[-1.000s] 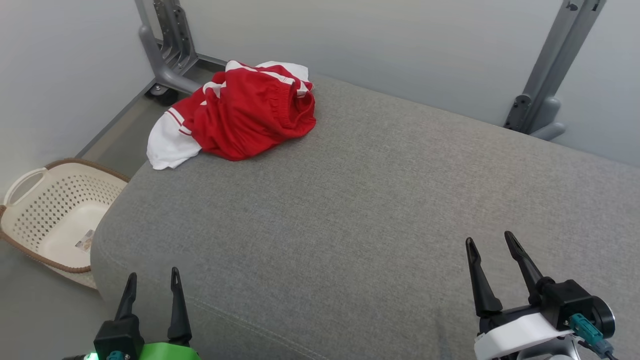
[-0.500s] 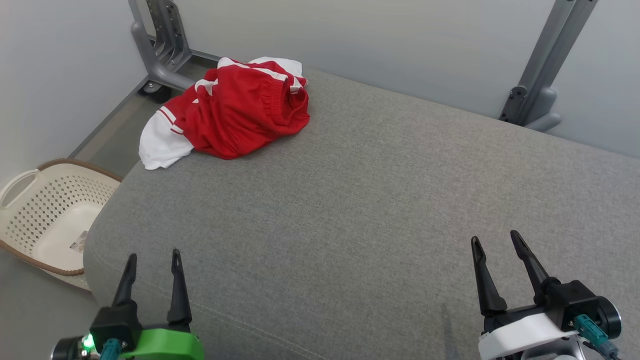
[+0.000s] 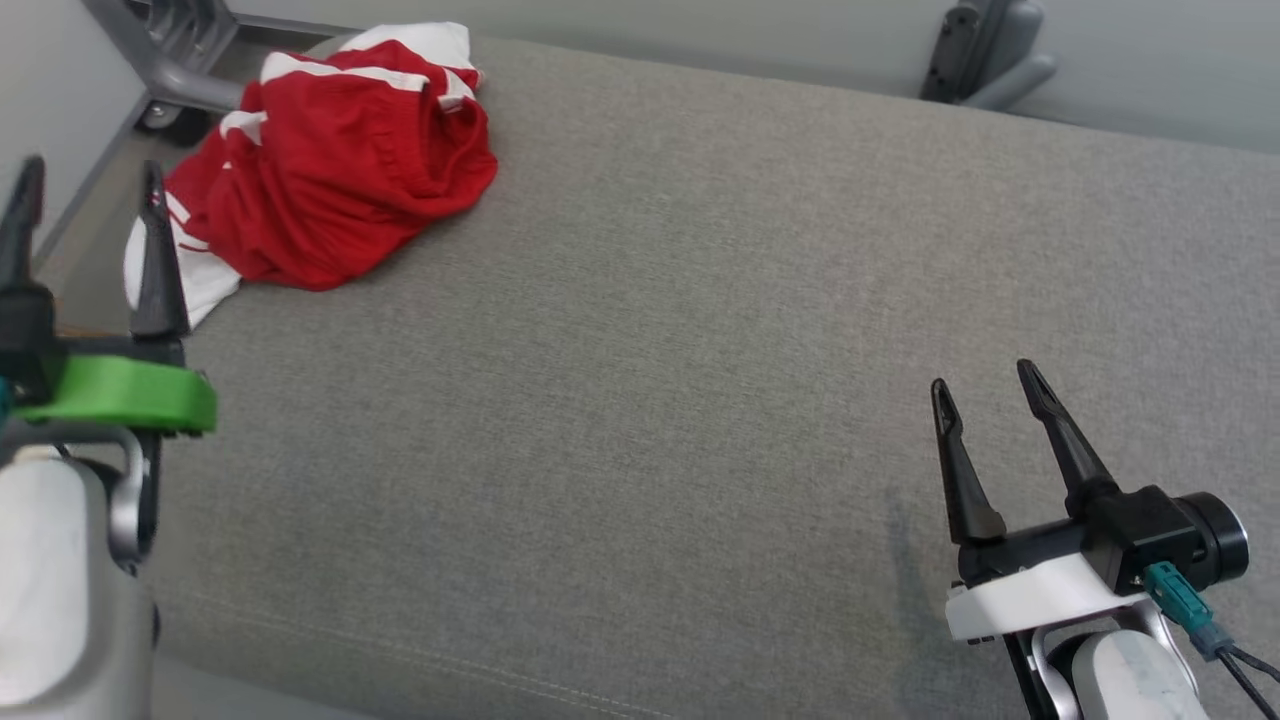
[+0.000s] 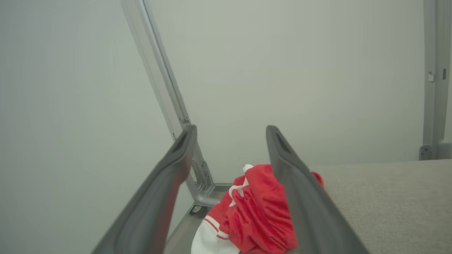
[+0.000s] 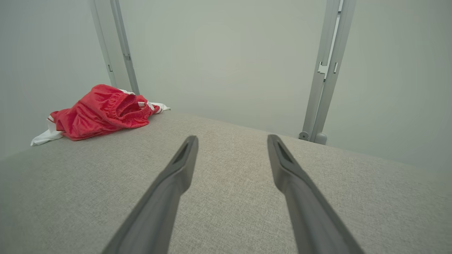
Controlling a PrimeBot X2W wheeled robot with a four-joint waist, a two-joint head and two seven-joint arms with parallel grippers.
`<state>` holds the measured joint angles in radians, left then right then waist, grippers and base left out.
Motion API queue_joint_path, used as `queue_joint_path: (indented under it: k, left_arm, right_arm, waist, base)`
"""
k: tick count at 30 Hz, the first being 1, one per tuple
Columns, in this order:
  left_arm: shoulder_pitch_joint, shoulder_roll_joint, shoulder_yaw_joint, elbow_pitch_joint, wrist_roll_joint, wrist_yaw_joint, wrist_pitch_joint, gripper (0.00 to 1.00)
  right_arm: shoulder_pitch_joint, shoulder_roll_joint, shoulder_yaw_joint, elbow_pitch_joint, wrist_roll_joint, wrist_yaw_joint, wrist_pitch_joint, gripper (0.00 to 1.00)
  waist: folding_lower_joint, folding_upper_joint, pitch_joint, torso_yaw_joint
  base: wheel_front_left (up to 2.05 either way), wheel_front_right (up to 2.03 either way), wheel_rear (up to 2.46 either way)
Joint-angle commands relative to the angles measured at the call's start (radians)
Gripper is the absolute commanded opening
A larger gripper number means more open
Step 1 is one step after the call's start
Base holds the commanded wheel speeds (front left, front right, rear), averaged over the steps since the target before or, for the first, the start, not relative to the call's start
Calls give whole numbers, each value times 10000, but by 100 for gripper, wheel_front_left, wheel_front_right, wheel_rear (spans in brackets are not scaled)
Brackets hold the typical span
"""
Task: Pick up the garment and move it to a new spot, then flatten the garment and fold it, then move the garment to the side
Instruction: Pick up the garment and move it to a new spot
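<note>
Item 1. A grey fabric-covered surface (image 3: 700, 350) is taking up most of the head view, running from 9 o'clock to 3 o'clock, with a stitched seam along its near edge.

Item 2. A pale wall (image 5: 226, 53) is standing behind the surface at 12 o'clock. Two grey metal frame posts (image 5: 326, 67) are rising against it, one at 11 o'clock and one at 1 o'clock.

Item 3. The garment (image 3: 330, 170) is lying crumpled on the far left corner of the surface, at 11 o'clock in the head view. It is red with white stripes and an elastic waistband is showing. A white part of it is hanging over the left edge.

Item 4. The left hand (image 3: 90, 170) is hovering at 9 o'clock, beside the left edge of the surface. Its fingers are standing wide apart and are holding nothing. Its tips are pointing toward the garment and are well short of the white part, up in the air.

Item 5. The right hand (image 3: 984, 377) is hovering over the bare surface at 4 o'clock. Its fingers are spread wide and are gripping nothing. It is sitting well apart from the garment.
</note>
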<state>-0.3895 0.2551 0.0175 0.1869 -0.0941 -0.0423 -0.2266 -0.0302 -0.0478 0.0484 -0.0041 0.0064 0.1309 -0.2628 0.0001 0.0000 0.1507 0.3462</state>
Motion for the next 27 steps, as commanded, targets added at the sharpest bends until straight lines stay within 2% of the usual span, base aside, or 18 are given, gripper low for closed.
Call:
queue_joint_path:
  k: [1,5,11,19,21,27]
  left_arm:
    - [-581,213,39,223,34,-126,189,100]
    - [-2147,944,-9,1133,91,-389,809,100]
    - [-3942,1375,-129,2934,-595,-724,1838,100]
    - [-5121,2033,-515,4930,-1175,-864,3204,100]
    - [-5333,2245,-540,5546,-1189,-840,3494,100]
    - [-5562,2669,-376,6474,-1013,-96,3439,100]
  right_arm:
    - [-201,-41,5,-89,-68,-3,-34,100]
    - [-593,-43,0,-192,-191,-3,-34,100]
    - [-892,-35,-231,-326,-303,-3,-34,100]
    - [-1062,-37,-245,-546,-339,-3,-34,100]
    - [-1069,-35,-226,-625,-363,-3,-34,100]
    - [-1124,-35,-276,-757,-405,-3,-34,100]
  waist:
    - [-1,0,1325,-1268]
    - [-1,0,2069,-1898]
    - [-1,0,2822,-2503]
    - [-1,0,3408,-2937]
    - [-1,0,3567,-3010]
    - [-1,0,3810,-3076]
  base:
    - [0,0,0]
    - [0,0,0]
    - [0,0,0]
    - [0,0,0]
    - [0,0,0]
    - [0,0,0]
